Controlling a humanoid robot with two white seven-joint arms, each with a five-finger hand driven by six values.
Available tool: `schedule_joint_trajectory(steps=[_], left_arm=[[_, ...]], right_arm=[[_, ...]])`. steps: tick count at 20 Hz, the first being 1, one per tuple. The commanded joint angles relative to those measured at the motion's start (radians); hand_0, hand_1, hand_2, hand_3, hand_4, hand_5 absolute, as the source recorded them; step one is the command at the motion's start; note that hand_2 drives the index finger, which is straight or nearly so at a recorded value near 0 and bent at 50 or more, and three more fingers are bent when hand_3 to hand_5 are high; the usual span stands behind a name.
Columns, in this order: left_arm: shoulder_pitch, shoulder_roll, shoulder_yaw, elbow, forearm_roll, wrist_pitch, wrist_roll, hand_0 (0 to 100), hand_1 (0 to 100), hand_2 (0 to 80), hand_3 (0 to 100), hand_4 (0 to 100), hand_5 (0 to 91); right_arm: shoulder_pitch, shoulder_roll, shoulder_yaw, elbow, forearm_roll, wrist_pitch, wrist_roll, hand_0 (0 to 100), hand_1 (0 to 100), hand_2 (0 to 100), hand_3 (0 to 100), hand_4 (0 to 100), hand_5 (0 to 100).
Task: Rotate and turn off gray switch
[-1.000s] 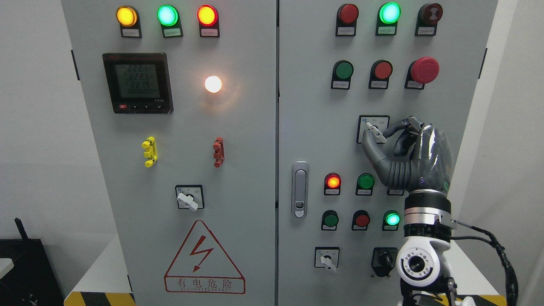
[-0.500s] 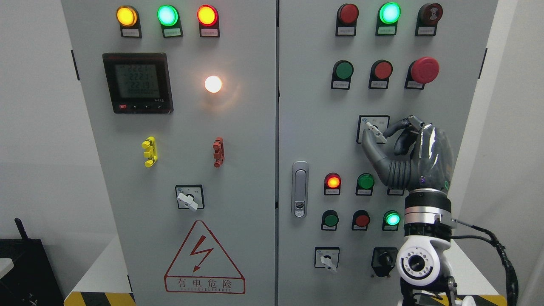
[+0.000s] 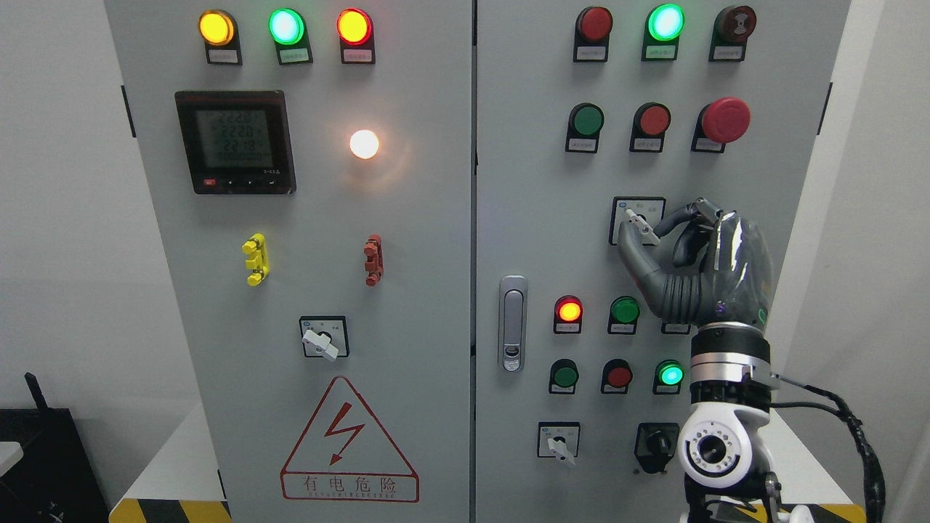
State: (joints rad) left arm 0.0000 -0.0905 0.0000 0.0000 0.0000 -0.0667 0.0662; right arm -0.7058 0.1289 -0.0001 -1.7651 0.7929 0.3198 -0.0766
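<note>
On the cabinet's right door [image 3: 538,218], the gray switch [image 3: 642,226] sat in a square plate right of the door handle [image 3: 513,323], its pale lever slanting down to the right. The right hand [image 3: 690,254] had thumb and fingers pinched around that lever, grasping it. The turning step seemed in hand; next, I judged, a wrist twist was needed.

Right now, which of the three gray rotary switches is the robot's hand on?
The upper gray switch on the right door: the right hand pinches its handle. The other two sit lower, untouched.
</note>
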Motion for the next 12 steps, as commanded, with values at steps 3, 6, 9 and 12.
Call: schedule_joint_trajectory(steps=[3,6,9,12], left_arm=[[-0.009,0.000,0.008,-0.026,0.020,0.001,0.000,12,39,0.0,0,0,0.0],[-0.009,0.000,0.008,-0.026,0.020,0.001,0.000,12,39,0.0,0,0,0.0],[-0.009,0.000,0.008,-0.026,0.020,0.001,0.000,12,39,0.0,0,0,0.0],[-0.009,0.000,0.008,-0.026,0.020,0.001,0.000,12,39,0.0,0,0,0.0]], right_arm=[[-0.003,-0.002,-0.012,0.006,0.000,0.001,0.001,24,58,65,99,96,100],[-0.006,0.000,-0.014,0.009,0.000,0.001,0.001,26,57,66,100,96,100],[-0.006,-0.002,-0.014,0.012,0.000,0.001,0.001,28,57,66,100,96,100],[-0.007,-0.002,-0.014,0.012,0.000,0.001,0.001,30,56,66,100,96,100]])
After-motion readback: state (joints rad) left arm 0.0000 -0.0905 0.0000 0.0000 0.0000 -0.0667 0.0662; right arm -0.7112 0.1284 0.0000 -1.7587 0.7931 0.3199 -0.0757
